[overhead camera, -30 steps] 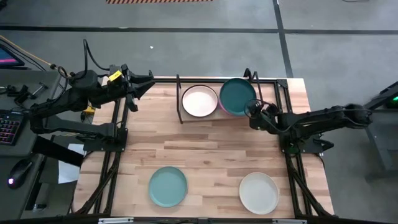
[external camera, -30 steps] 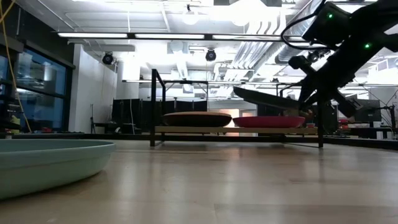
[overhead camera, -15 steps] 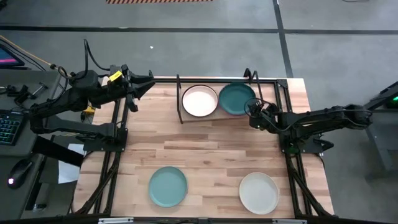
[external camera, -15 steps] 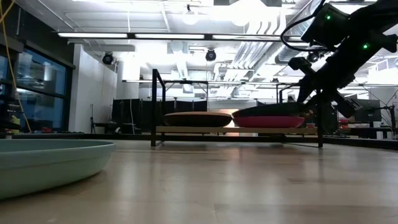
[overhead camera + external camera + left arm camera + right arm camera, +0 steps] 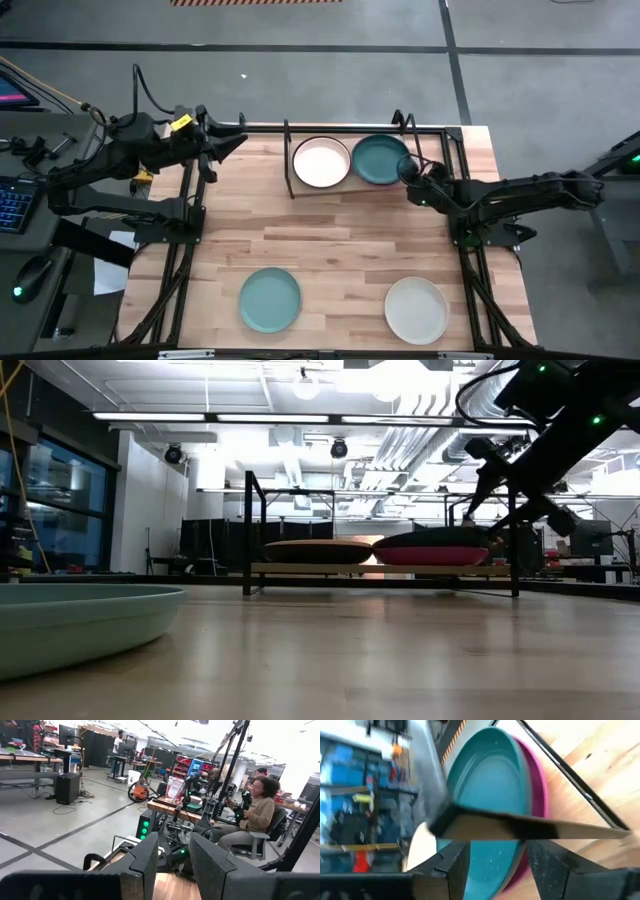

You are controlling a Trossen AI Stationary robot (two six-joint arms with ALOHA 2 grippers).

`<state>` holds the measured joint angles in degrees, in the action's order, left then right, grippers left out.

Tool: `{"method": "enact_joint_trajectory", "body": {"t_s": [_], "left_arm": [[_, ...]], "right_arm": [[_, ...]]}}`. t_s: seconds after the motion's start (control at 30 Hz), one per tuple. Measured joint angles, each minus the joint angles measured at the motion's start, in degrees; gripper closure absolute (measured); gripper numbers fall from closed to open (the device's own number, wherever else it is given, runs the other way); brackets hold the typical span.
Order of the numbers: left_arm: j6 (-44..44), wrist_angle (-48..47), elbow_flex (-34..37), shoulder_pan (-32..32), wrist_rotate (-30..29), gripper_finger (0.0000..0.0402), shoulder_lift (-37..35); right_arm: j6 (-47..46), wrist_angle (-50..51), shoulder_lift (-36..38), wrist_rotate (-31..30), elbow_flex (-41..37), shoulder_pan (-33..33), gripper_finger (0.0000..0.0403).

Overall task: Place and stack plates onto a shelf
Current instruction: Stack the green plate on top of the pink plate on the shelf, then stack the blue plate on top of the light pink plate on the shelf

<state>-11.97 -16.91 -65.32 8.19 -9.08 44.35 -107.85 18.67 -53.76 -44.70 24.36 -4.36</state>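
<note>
We log: dark teal plate (image 5: 379, 160) atop magenta plate (image 5: 538, 800) on shelf (image 5: 290, 176); right hand (image 5: 410, 172) released at its 4 o'clock; left hand (image 5: 238, 141) slightly parted, idle.

A grey concrete floor (image 5: 330, 70) surrounds the table; fluorescent ceiling lights (image 5: 250, 417) glow overhead.

Five plates are showing: pale pink plate (image 5: 321, 162), dark teal plate (image 5: 380, 159), magenta plate (image 5: 538, 795), light teal plate (image 5: 270, 299), white plate (image 5: 416, 309). One shelf (image 5: 290, 172) is holding three.

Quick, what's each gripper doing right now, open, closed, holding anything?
Left gripper: open, empty, by the table's far left corner.
Right gripper: open, beside the dark teal plate on the shelf.
</note>
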Motion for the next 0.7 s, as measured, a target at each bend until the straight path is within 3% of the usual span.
{"method": "enact_joint_trajectory", "body": {"t_s": [0.27, 0.37, 0.5, 0.6, 0.7], "left_arm": [[-0.06, 0.01, 0.00, 0.04, -0.03, 0.0303, -0.16], [0.01, -0.43, -0.01, 0.00, 0.92, 0.0303, -0.17], [0.01, -2.39, -0.02, 0.00, 4.51, 0.0303, 0.22], [0.00, -2.59, -0.02, 0.00, 5.02, 0.0303, 1.08], [-0.09, -2.40, 0.07, -0.11, 5.01, 0.0303, 2.50]], "right_arm": [[4.37, 3.68, 5.57, 2.01, 0.00, -0.35, 0.0239], [17.15, -1.96, 8.14, 5.76, 0.00, 0.68, 0.0242], [37.77, -14.17, 10.91, 17.41, 0.00, 2.66, 0.0242], [46.17, -24.82, 11.57, 24.36, 0.00, 4.09, 0.0242], [53.09, -33.93, 11.33, 26.33, 0.00, 5.17, 0.0242]]}}
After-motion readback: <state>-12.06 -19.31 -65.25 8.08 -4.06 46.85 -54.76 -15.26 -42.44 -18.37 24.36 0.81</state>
